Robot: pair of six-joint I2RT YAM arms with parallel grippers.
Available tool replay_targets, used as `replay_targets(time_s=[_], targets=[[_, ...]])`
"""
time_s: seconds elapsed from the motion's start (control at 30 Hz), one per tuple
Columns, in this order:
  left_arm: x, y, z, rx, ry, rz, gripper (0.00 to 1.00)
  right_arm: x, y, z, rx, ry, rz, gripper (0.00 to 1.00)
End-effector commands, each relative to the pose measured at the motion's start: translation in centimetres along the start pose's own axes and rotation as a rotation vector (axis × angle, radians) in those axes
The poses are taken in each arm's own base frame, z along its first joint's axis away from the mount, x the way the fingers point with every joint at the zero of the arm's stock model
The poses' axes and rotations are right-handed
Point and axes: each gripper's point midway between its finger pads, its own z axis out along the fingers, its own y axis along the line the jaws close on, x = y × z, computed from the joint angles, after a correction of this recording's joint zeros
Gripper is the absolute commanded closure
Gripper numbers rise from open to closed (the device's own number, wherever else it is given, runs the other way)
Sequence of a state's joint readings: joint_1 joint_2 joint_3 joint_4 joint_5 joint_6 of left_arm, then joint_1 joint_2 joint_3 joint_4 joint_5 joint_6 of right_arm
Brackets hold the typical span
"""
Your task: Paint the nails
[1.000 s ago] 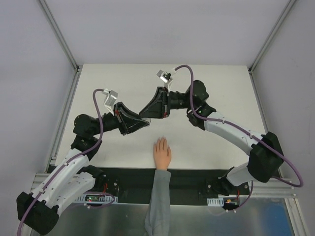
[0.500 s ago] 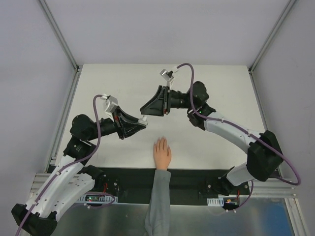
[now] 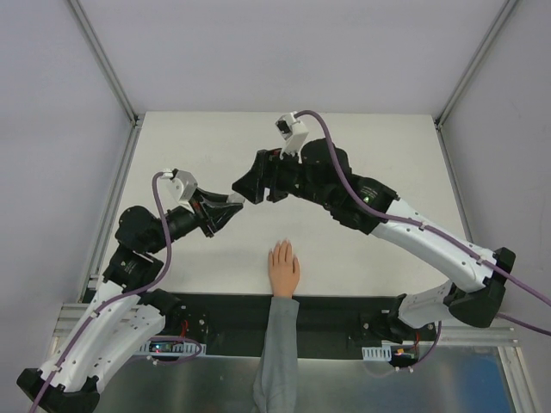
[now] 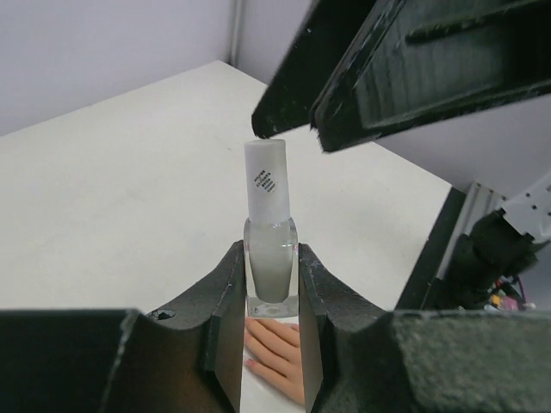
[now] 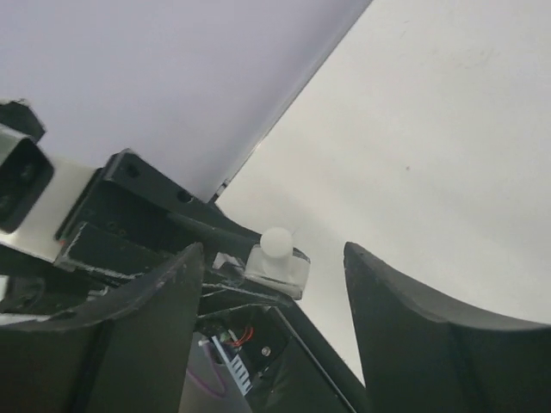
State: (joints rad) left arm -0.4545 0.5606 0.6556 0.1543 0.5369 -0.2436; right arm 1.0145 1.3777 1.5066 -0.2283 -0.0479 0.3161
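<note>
— How far along was the job judged to be?
— Barely begun. The bottle (image 4: pixel 271 271) was clamped by its base in the left tool (image 3: pixel 231 207) and held above the bench (image 3: pixel 387 155). Its white cap (image 4: pixel 265 176) was seen to be on, and no brush was out.
— And the right tool (image 3: pixel 244 185)?
— It was spread wide and empty. The cap was lined up between its fingers but, as far as could be told from the wrist view, was not touched.
— Where were the nails (image 3: pixel 281 246)?
— On the peach hand (image 3: pixel 284 268), which was laid flat at the near edge of the bench with its fingers pointed away from the bases, near both tools but apart from them. No paint could be made out, though the nails were too small for certainty. Uncapping, and the painting of every nail, was judged to be left.
— What was noted of the surroundings?
— A plain, matte, off-white bench was boxed in by pale grey walls (image 3: pixel 284 52) with metal posts at the corners. A grey sleeve (image 3: pixel 277 344) was run back over the dark base strip.
</note>
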Motion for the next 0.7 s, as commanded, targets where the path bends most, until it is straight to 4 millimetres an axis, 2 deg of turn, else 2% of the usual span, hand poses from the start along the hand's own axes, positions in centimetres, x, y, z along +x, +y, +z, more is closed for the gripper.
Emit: replay_targets(time_s=[0.0,0.13,0.23,0.33,0.43,0.53,0.57,0.67], targets=[[-4.4,0.9,-0.3,-0.084,-0.172,0.069,1.0,-0.3,-2.4,0.5,0.232,-0.012,-0.057,0.39],[-4.5,0.9,-0.1,-0.082,-0.184,0.056,1.0,-0.2,-1.5,2.2,0.235,-0.012,-0.068,0.45],[-4.6,0.8,0.0,-0.071,-0.184,0.053,1.0,-0.6,-0.7,2.7,0.229,-0.025,-0.07,0.53],[-4.8,0.7,-0.1,-0.069,-0.194,0.051,1.0,-0.6,-0.4,3.2,0.233,-0.035,-0.079,0.56],[-5.1,0.7,-0.3,-0.076,-0.208,0.045,1.0,-0.2,-0.2,3.6,0.231,-0.026,-0.072,0.68],[-5.5,0.6,-0.4,-0.083,-0.229,0.03,1.0,0.4,-0.2,3.4,0.219,-0.035,-0.056,0.85],[-5.7,0.5,-0.4,-0.081,-0.233,0.024,1.0,0.4,-0.1,3.3,0.212,-0.043,-0.058,0.98],[-5.9,-0.4,-0.3,-0.041,-0.231,-0.051,1.0,0.4,-0.1,2.5,0.168,-0.057,-0.111,0.99]])
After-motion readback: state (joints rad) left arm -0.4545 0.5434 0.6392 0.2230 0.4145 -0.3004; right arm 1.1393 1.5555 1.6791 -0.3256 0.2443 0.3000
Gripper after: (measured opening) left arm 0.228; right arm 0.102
